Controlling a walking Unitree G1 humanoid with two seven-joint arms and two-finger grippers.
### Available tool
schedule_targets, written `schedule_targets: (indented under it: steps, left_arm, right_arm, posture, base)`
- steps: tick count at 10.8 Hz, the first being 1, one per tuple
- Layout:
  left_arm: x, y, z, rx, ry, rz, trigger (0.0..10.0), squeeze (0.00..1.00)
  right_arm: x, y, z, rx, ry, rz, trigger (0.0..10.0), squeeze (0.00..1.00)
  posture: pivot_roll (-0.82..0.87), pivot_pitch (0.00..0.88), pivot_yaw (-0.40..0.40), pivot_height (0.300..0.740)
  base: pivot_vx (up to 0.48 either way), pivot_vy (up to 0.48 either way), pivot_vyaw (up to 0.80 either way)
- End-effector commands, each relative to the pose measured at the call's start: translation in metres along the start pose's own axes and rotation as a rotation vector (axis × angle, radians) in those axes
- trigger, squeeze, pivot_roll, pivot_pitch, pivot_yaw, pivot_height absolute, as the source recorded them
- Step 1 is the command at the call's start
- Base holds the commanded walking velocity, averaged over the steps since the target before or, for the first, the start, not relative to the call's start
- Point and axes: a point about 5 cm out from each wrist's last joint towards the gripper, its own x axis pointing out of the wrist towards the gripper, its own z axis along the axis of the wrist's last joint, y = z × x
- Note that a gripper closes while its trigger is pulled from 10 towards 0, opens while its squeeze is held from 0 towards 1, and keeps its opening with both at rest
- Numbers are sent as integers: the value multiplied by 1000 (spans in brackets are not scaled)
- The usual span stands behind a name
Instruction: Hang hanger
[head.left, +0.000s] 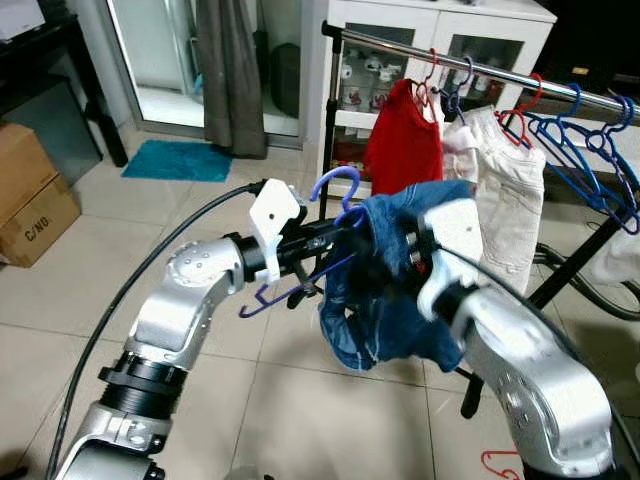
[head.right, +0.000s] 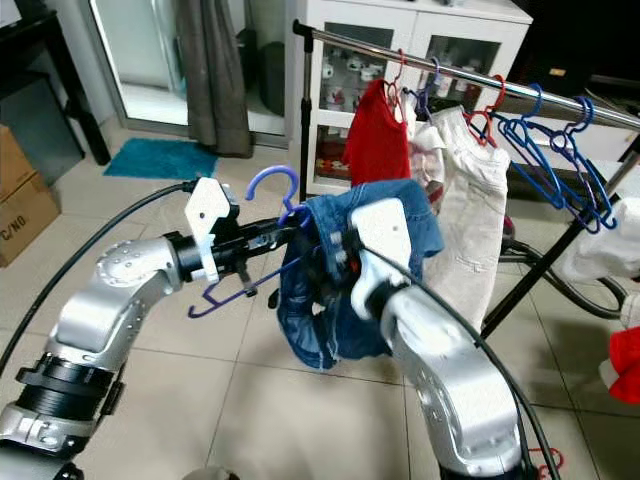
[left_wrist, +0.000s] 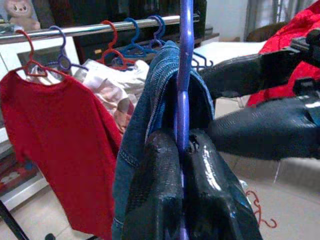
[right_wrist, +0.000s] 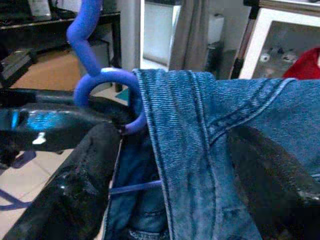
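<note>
A purple plastic hanger (head.left: 335, 186) is held at chest height in front of me, and my left gripper (left_wrist: 182, 142) is shut on its stem just under the hook. A blue denim garment (head.left: 400, 300) is draped over the hanger and hangs down to the right of it. From the right, my right gripper (right_wrist: 172, 135) reaches into the denim. Its two black fingers (right_wrist: 80, 185) stand apart on either side of the folded cloth. The clothes rail (head.left: 480, 68) runs behind and above, about an arm's length beyond the hanger.
On the rail hang a red shirt (head.left: 403, 140), a white garment (head.left: 510, 190) and several empty blue hangers (head.left: 590, 150). A white cabinet (head.left: 440, 20) stands behind it. A cardboard box (head.left: 30, 200) and a teal mat (head.left: 180, 160) lie left; a red hanger (head.left: 505, 462) lies on the floor.
</note>
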Motion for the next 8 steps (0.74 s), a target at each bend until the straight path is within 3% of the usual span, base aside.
schedule_targets:
  steps: [1,4,8]
  left_arm:
    - [5,0,17,38,-56,-8,0,0]
    - [8,-4,19,29,-70,-17,0,0]
    - [6,-3,20,31,-64,-25,0,0]
  right_arm:
    - [2,-2,-1,-8,20,-37,39,0]
    - [8,-5,-2,-61,60,-137,0,0]
    - [10,-8,2,-70,47,-167,0,0]
  posture:
    - [27,0,-26,740]
    - [32,0,-29,740]
    - [33,0,-29,740]
  base:
    - [0,0,0]
    - [0,0,0]
    - [0,0,0]
